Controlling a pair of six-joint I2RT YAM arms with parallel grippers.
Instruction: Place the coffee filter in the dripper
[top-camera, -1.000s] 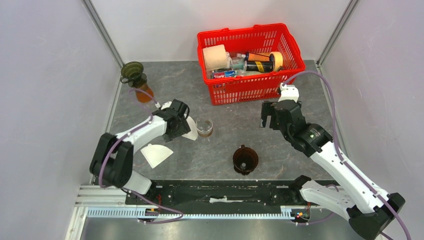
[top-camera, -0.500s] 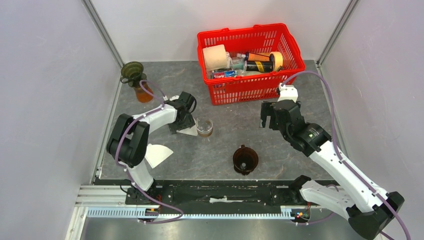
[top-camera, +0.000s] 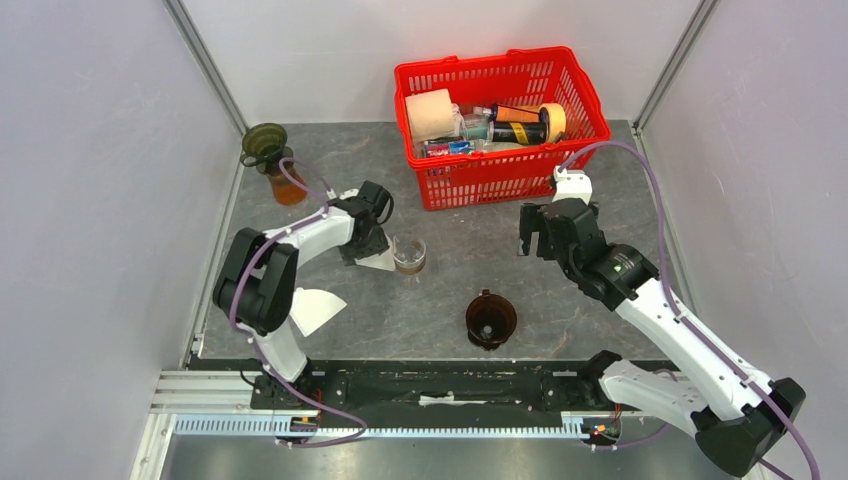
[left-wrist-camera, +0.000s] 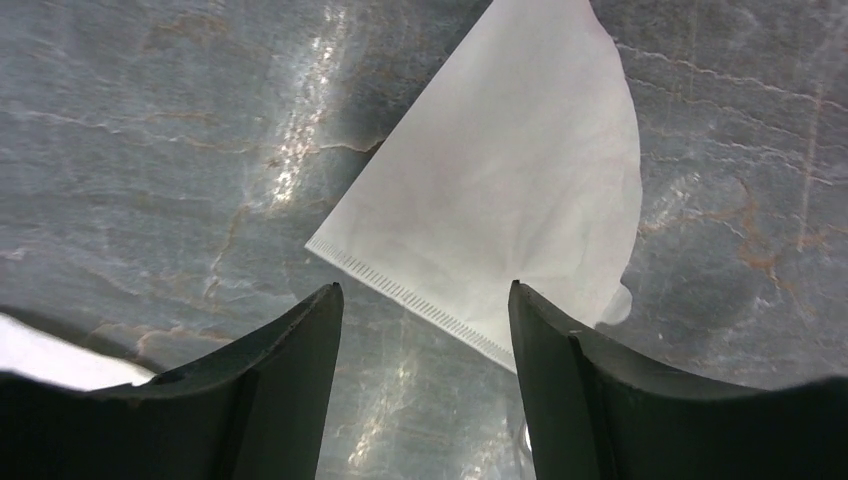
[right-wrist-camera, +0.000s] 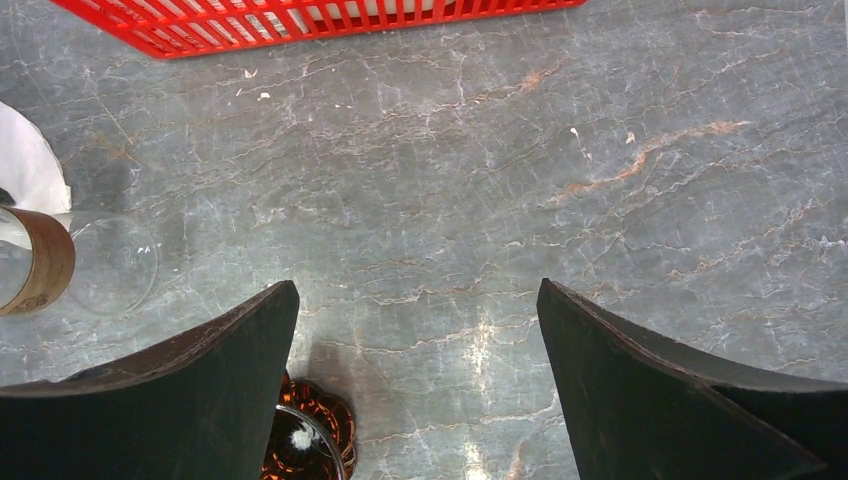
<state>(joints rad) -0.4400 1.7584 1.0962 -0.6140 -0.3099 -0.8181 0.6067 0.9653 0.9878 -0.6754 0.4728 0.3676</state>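
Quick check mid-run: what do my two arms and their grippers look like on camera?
The left arm and right arm have white links, black joints and trailing purple cables. Their fingers are matte black, broad, tapering.

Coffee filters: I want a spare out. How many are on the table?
2. The first filter lies beside the glass cup, under the left gripper; the second filter lies nearer the arm bases, left of the dripper. The basket could hide more.
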